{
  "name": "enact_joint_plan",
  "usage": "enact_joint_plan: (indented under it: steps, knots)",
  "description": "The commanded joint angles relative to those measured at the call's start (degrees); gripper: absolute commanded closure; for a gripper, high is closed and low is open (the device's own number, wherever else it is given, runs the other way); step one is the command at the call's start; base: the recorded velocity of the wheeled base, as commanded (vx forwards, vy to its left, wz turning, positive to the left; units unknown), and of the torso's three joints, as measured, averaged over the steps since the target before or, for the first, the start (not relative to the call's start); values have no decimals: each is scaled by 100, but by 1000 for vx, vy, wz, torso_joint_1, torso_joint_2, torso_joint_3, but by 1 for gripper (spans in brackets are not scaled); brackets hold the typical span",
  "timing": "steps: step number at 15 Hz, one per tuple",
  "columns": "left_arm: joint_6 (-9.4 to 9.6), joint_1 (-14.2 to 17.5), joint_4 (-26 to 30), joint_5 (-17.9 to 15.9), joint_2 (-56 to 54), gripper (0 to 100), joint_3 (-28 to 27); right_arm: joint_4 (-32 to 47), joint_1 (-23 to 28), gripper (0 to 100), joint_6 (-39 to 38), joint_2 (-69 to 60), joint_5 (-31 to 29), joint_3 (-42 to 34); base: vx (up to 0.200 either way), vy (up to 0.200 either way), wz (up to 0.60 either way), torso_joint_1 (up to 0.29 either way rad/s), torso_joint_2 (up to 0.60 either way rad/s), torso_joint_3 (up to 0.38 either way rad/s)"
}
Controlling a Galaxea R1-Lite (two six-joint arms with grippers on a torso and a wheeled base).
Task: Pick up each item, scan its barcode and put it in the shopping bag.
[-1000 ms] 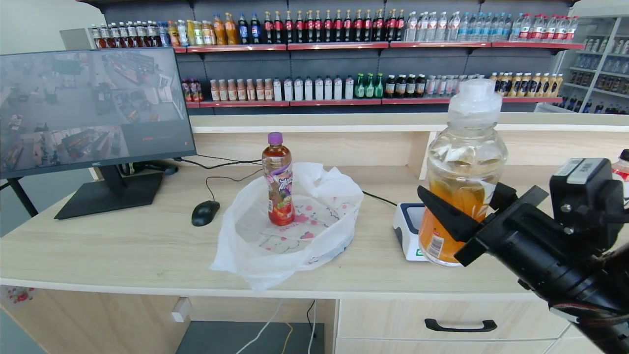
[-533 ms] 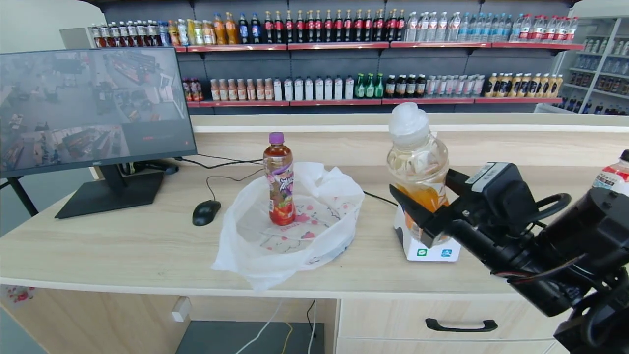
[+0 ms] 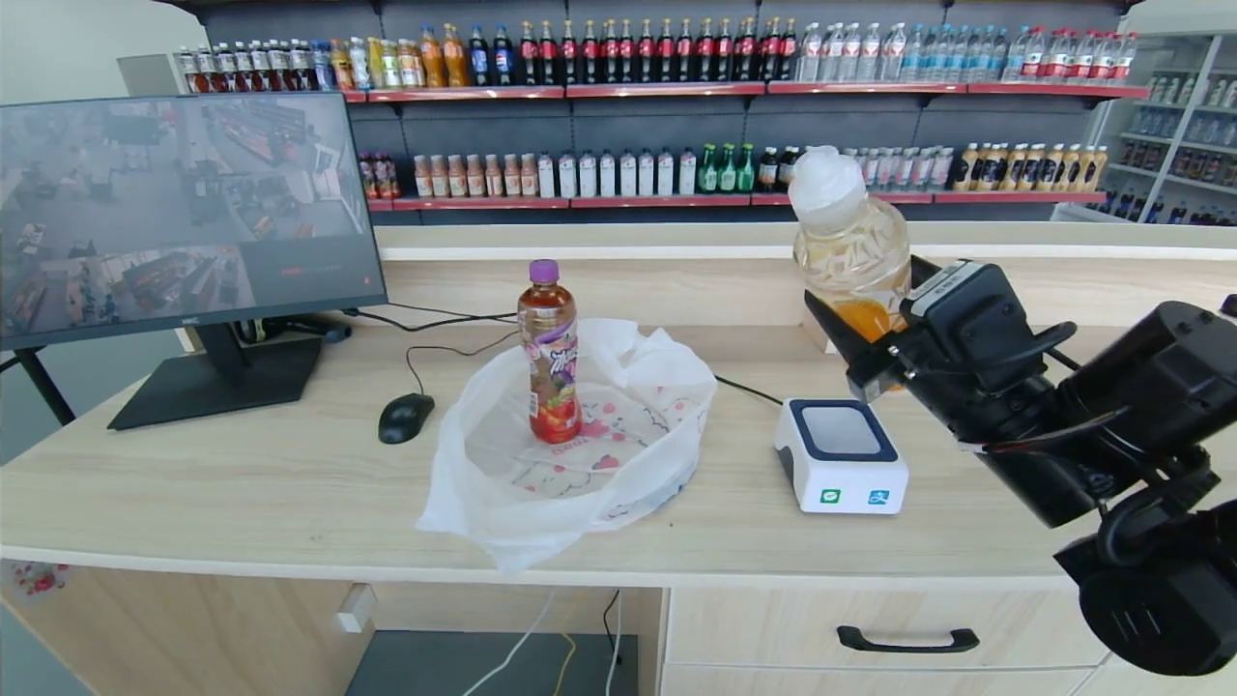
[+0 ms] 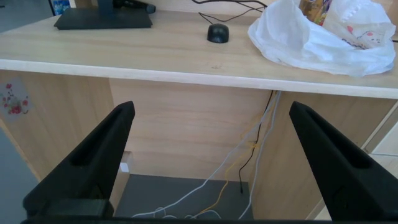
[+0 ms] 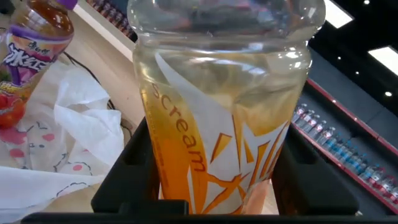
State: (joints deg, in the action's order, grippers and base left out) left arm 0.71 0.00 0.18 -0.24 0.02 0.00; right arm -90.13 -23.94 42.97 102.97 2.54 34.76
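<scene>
The right hand (image 3: pixel 865 319) is clamped on the juice bottle (image 3: pixel 850 246), holding it tilted in the air above and behind the scanner (image 3: pixel 839 454) — clear of the worktop (image 3: pixel 242 483). 1 purple-capped bottle (image 3: pixel 549 353) stands upright in the bag (image 3: pixel 570 474), beside the scanner. The left hand (image 4: pixel 210 112) hangs low before the worktop's front — fingers apart, empty.

The clear bottle (image 3: pixel 850 253) has a white cap, orange drink and an orange label streaked white. The smaller bottle (image 3: pixel 549 358): purple cap, amber-red drink, purple-and-red label. The shopping bag (image 3: pixel 503 483) is white with pink prints, the scanner (image 3: pixel 839 469) white with a dark-blue frame, the bench (image 3: pixel 242 483) pale woodgrain.
</scene>
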Motion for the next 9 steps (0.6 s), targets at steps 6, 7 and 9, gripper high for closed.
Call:
enact_joint_plan:
  steps: [6,7,9]
  knots:
    - [0,0,-1,-2,-2,0,0,12,188,100,537,390,344,-373,0,0,0,0,0,0]
    - [0,0,-1,-2,-2,0,-9,12,232,100,581,496,555,-329,0,0,0,0,0,0]
    - [0,0,-9,-2,-2,0,0,12,276,100,651,548,581,-311,0,0,0,0,0,0]
